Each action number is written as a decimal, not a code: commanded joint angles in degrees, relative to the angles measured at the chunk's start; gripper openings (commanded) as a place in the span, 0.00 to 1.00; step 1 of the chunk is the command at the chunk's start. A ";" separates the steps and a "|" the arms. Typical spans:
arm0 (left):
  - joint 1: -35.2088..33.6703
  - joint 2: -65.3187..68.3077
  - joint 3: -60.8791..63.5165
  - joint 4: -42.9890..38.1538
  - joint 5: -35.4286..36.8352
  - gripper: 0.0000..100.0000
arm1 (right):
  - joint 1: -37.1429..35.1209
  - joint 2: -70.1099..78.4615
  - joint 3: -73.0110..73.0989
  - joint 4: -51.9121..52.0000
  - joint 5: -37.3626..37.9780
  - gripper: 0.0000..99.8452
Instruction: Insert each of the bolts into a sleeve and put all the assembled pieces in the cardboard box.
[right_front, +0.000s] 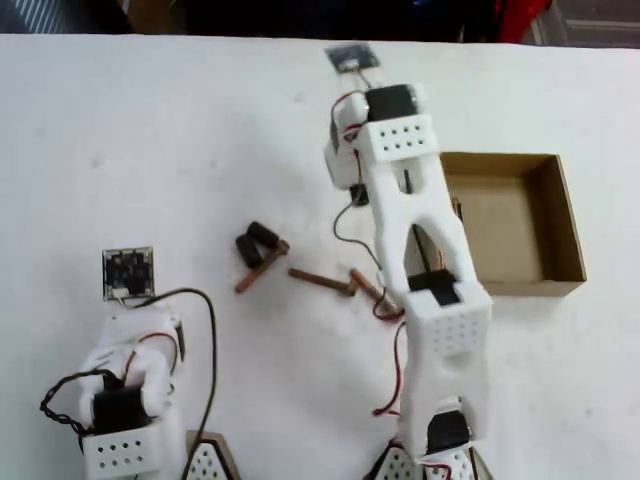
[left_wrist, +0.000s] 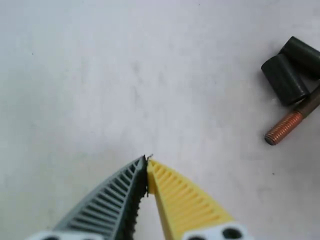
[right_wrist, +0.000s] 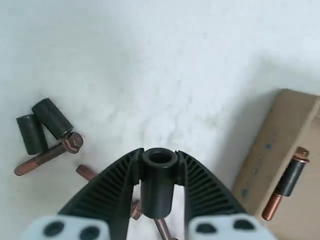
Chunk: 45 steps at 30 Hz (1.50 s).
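**Right claw** (right_wrist: 159, 152): closed on a black sleeve (right_wrist: 157, 192). The sleeve stands upright between the two dark fingers (right_wrist: 112, 187), with its open bore facing the wrist camera. A bolt shaft (right_wrist: 164, 229) shows at the sleeve's lower end. Whether it sits inside the bore cannot be told.

**Loose sleeves** (right_wrist: 42, 125): two, side by side and touching, on the white surface (right_wrist: 175, 65), well apart from the right claw. A hex-head bolt (right_wrist: 47, 154) lies with its head against one of them.

**Further bolts** (right_front: 322, 280): on the surface between the loose sleeves and the right arm (right_front: 410, 200).

**Cardboard box** (right_front: 565, 215): open-topped, on the surface just beside the right arm, on the side away from the loose sleeves. An assembled piece (right_wrist: 286, 181), a bolt carrying a sleeve, lies inside the box near its wall.

**Left claw** (left_wrist: 148, 162): closed on nothing, with the grey and yellow tips touching. It hangs over bare surface, and the loose sleeves and the hex-head bolt's threaded end lie apart from it.
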 joint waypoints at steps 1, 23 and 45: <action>0.13 -0.48 -0.18 0.00 -0.62 0.02 | 0.84 -10.68 -2.02 2.68 0.70 0.02; -0.22 -0.48 -0.18 -4.31 -0.79 0.02 | 0.84 -59.56 35.25 -0.13 0.70 0.02; 0.04 -0.48 -0.18 -1.41 -27.34 0.02 | 0.84 -88.75 88.70 -34.42 0.70 0.02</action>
